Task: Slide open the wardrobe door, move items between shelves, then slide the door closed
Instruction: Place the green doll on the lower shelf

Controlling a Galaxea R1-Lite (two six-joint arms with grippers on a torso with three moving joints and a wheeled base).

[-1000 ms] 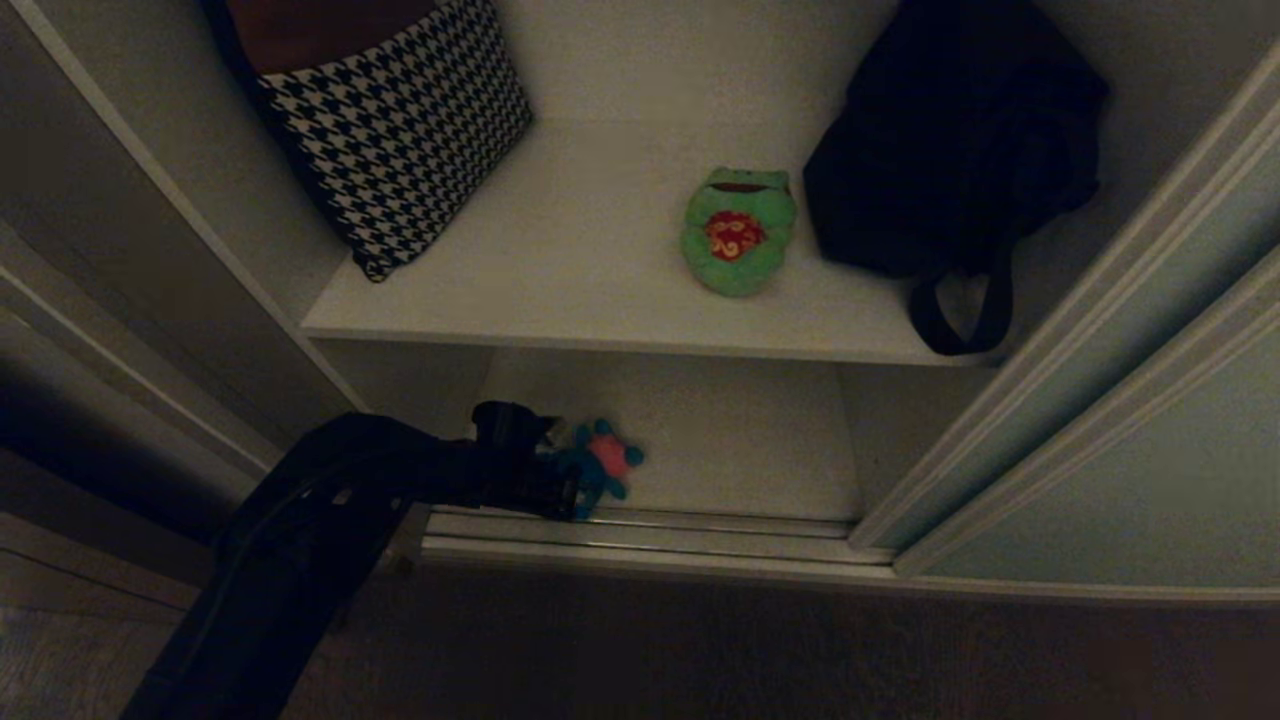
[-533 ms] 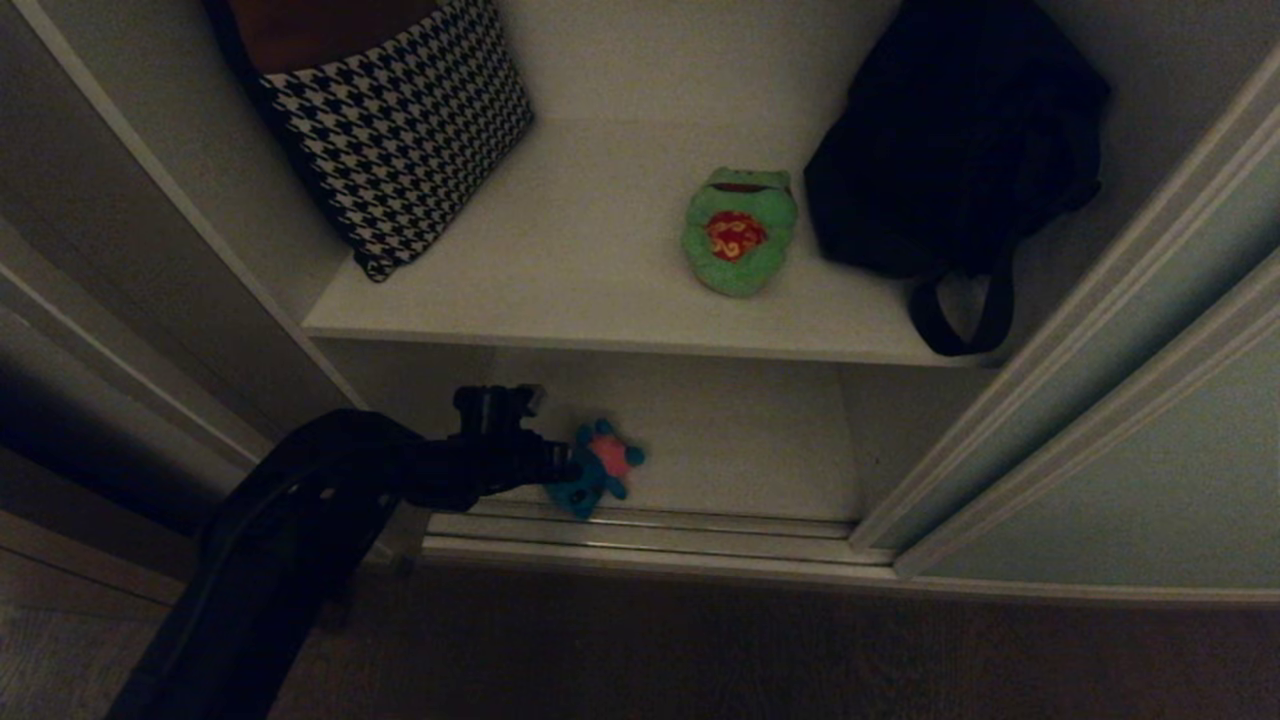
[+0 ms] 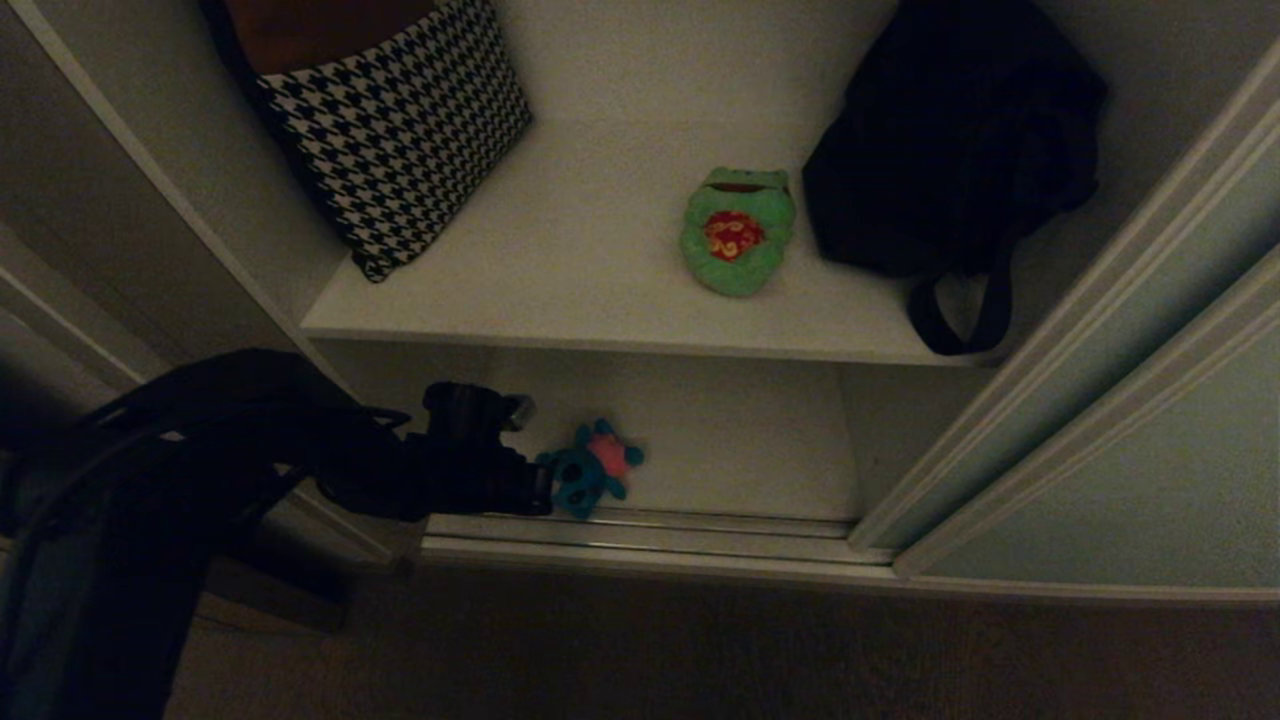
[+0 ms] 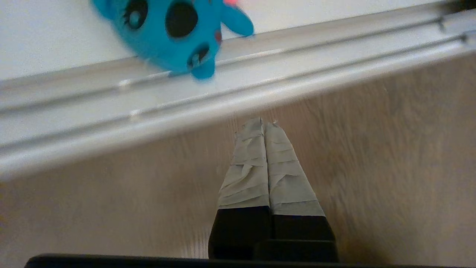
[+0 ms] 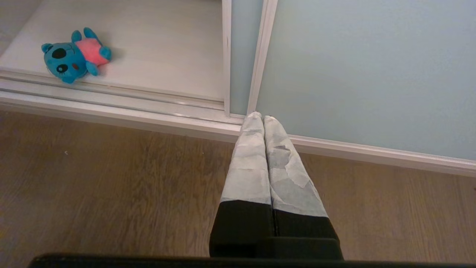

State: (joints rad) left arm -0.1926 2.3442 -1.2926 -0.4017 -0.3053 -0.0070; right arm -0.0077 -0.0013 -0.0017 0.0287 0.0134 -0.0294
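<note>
The sliding wardrobe door [image 3: 1150, 420] stands open at the right, pale grey-green [image 5: 353, 67]. A green toy [image 3: 738, 232] with a red mark lies on the upper shelf [image 3: 560, 270]. A teal-blue toy [image 3: 590, 468] with a pink body lies at the front edge of the lower shelf [image 3: 740, 440], its head on the floor rail [image 4: 223, 93]. My left gripper [image 4: 263, 122] is shut and empty above the wood floor, just short of the rail and of the teal toy [image 4: 174, 33]. My right gripper [image 5: 259, 117] is shut and empty, low over the floor before the door.
A black-and-white houndstooth cushion [image 3: 400, 120] leans at the upper shelf's left. A black bag [image 3: 950, 140] fills its right side, with a strap hanging over the edge. The wardrobe's left wall [image 3: 150, 200] stands close to my left arm. Wood floor [image 5: 111, 186] lies in front.
My left arm has risen, its shut gripper still close to the teal toy. The toy stays on the lower shelf. The right arm has not moved.
</note>
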